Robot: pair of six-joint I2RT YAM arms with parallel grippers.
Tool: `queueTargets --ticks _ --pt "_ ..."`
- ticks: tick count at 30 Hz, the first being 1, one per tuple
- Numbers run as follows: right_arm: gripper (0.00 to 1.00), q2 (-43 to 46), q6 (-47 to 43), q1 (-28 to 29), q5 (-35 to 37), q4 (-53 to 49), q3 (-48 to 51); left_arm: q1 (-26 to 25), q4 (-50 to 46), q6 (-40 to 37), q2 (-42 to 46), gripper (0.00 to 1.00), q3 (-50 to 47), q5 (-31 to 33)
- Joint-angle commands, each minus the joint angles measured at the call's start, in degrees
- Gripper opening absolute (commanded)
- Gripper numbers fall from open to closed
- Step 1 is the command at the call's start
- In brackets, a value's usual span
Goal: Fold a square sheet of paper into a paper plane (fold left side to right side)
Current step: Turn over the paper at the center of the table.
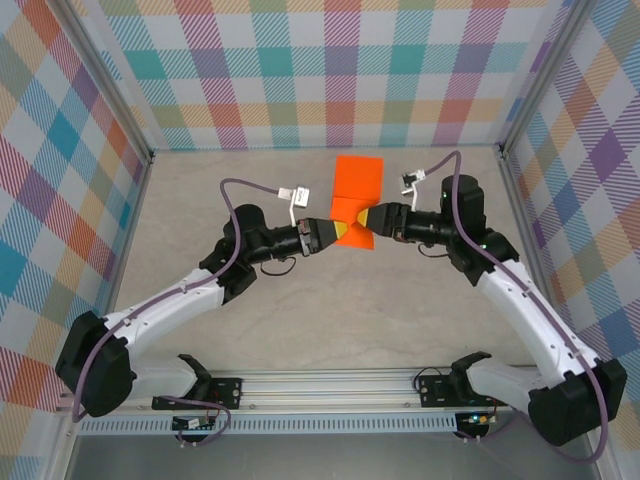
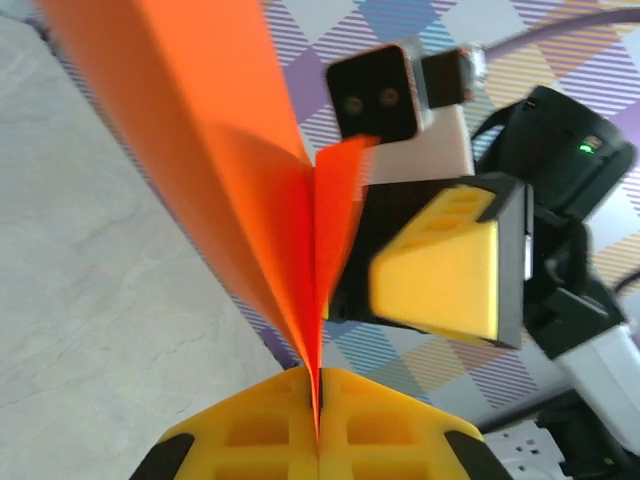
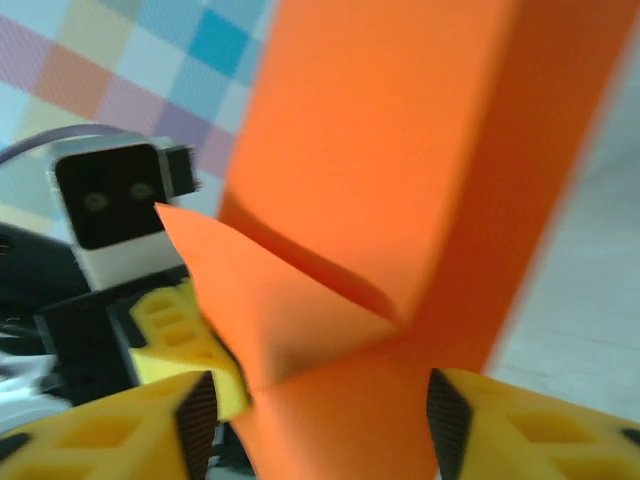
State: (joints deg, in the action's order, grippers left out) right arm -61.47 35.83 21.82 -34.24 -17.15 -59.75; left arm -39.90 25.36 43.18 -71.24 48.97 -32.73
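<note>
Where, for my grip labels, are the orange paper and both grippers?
orange paper (image 1: 358,178): top view, its upper flat panel.
left gripper (image 2: 318,392): left wrist view, seam between its shut fingertips.
right gripper (image 1: 373,219): top view, between its yellow fingertips.

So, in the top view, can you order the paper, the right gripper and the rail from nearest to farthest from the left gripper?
1. Paper: pinched in the left gripper.
2. Right gripper: just across the paper, right side.
3. Rail: at the near table edge.
</note>
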Motion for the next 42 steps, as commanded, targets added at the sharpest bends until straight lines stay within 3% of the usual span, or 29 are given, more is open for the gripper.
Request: queueTargets --ticks 1,4,7,11,14,20,26,35,42 --pt "0.77 4.0 -9.2 -0.1 21.7 -18.2 -1.8 -2.3 -18.6 -14.0 2.8 0.00 2.8 7.4" --pt "0.90 6.9 -9.8 -0.2 38.7 -25.9 0.5 -7.2 -38.6 -25.0 1.2 0.00 8.4 23.9" --pt "1.00 9.8 -8.0 -0.2 49.8 -29.7 4.6 -12.9 -56.1 -28.6 -5.1 0.00 15.5 43.2" --pt "1.00 15.5 -4.3 -0.2 57.8 -31.8 10.2 -19.7 -72.9 -24.1 -16.5 0.00 24.6 66.1" --pt "1.00 20.5 -2.2 -0.2 62.2 -32.7 12.9 -22.4 -83.7 -16.7 -24.6 0.00 31.5 75.3" --pt "1.00 26.2 1.3 -0.2 68.1 -37.4 14.6 -24.0 -94.2 -4.3 -38.5 0.00 40.5 80.6" --pt "1.00 27.4 1.8 -0.2 68.5 -39.5 14.8 -24.3 -104.1 1.6 -53.2 0.00 50.8 83.5" --pt "1.00 30.6 2.8 -0.2 72.6 -44.3 12.4 -24.4 -108.9 -0.8 -66.9 0.04 63.0 79.3" --pt "1.00 31.3 1.2 -0.2 73.1 -44.0 11.8 -24.0 -113.4 -7.7 -73.7 0.27 75.3 70.6"
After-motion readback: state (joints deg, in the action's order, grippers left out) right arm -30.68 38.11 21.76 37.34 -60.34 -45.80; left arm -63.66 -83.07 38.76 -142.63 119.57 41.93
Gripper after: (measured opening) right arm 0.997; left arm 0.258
